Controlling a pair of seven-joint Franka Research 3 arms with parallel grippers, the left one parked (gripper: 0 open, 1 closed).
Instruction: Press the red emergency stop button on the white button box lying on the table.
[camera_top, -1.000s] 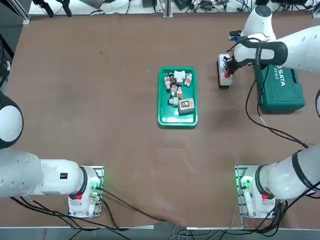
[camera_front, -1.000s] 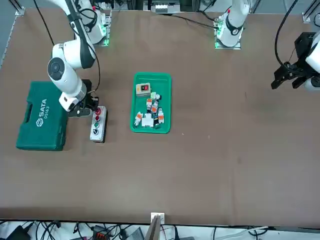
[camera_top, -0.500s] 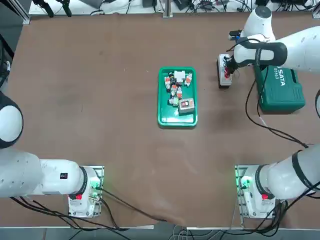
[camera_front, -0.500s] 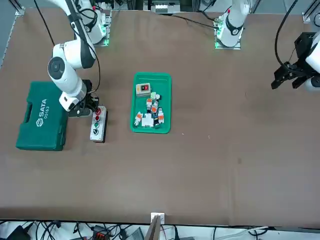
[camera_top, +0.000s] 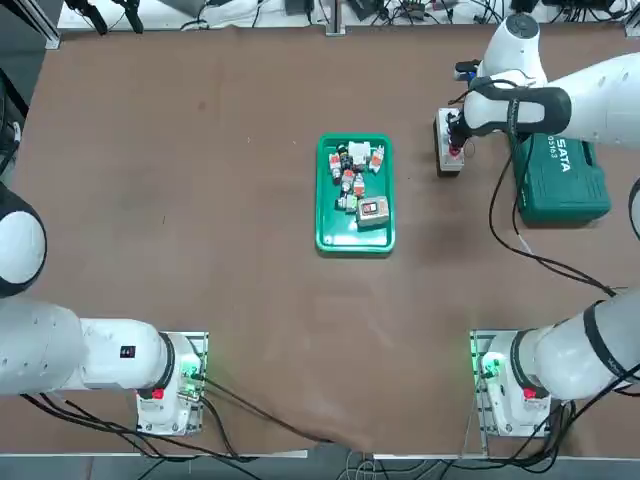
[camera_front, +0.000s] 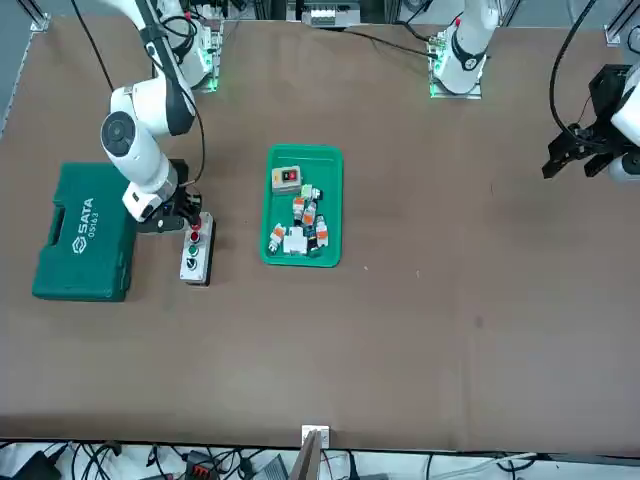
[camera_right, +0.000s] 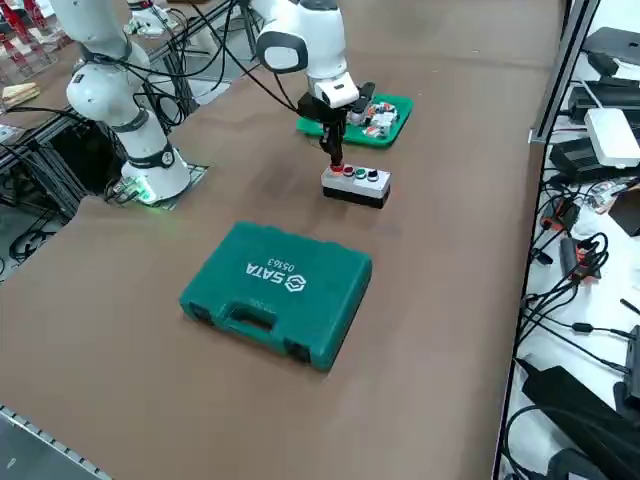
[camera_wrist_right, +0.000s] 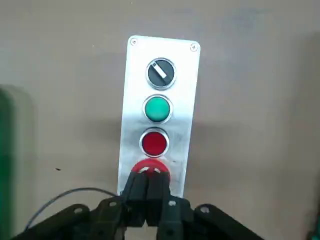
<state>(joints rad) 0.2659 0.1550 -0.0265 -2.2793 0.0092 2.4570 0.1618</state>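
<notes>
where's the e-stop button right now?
In the wrist view, the red emergency stop button sits at the end of the white button box, directly under the closed right hand, beside the green case.

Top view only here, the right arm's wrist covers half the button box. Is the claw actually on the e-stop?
Observer: In the wrist view the right claw is shut, its tips over the red emergency stop button at the end of the white button box.
Operator: Touching or hovering?
Observer: The right side view shows the claw pointing straight down, tips at the level of the box top. I cannot tell whether there is real contact.
Operator: Any other button it could hit?
Observer: The wrist view shows a smaller red button next in the row, then the green button. The tips are clear of both.
</notes>
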